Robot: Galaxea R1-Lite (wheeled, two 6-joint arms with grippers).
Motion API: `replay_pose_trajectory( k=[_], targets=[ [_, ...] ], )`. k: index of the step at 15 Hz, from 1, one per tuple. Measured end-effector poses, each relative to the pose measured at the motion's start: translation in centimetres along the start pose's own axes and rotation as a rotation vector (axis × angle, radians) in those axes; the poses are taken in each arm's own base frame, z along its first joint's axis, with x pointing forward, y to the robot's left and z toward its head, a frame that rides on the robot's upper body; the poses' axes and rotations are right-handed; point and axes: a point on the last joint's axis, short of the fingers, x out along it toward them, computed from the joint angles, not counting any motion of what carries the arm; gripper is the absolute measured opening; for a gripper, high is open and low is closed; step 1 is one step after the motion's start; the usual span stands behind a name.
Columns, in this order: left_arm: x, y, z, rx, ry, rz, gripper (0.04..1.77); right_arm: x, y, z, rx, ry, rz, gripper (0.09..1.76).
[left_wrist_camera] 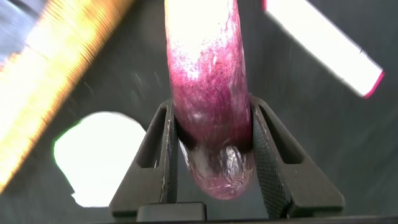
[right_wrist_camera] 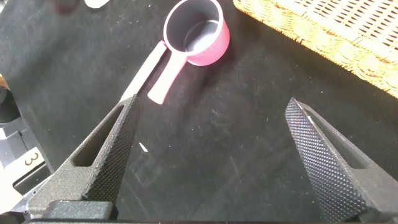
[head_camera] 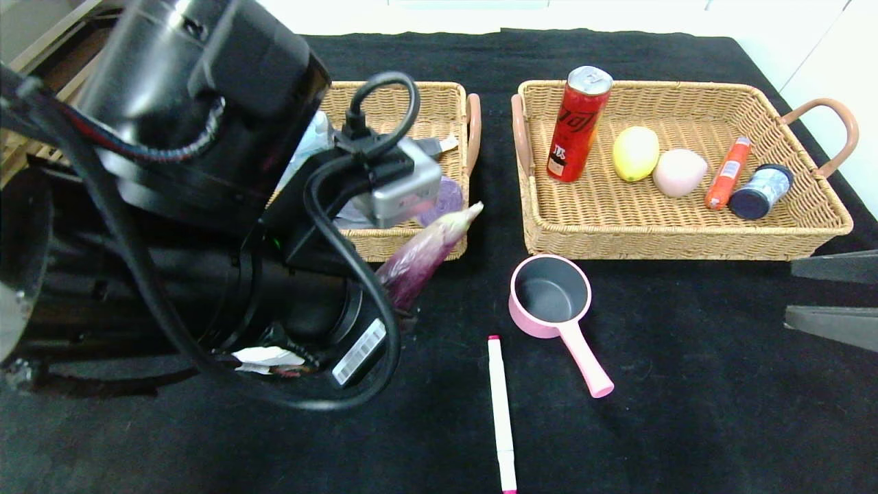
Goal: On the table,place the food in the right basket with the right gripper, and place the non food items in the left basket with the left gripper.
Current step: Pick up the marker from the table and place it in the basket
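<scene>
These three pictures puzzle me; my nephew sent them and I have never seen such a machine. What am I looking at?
It is a two-armed robot sorting things on a black table. The wide picture comes from its head; the other two from cameras on its wrists. The bulky black shape is its left arm, whose left gripper has its jaws closed on a purple eggplant beside the left basket. The right gripper hangs open over the table, holding nothing. The right basket holds a red can, a lemon, a pink egg-shaped thing, an orange tube and a small jar. On the cloth lie a pink saucepan and a marker pen.
</scene>
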Motion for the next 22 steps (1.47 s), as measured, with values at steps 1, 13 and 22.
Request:
replay_pose_trajectory(
  k=[1, 13, 22],
  targets=[
    [-0.2, 0.2, 0.8, -0.024, -0.06, -0.006, 0.77, 0.0, 0.0, 0.0, 0.0, 0.0, -0.001, 1.71],
    [3.1, 0.1, 7.4, -0.24, -0.516, -0.016, 0.77, 0.1, -0.1, -0.1, 0.006, 0.004, 0.001, 1.71],
    [6.8, -1.2, 11.9, -0.326, -0.662, -0.07, 0.77, 0.1, -0.2, 0.2, 0.009, -0.001, -0.008, 1.71]
  ],
)
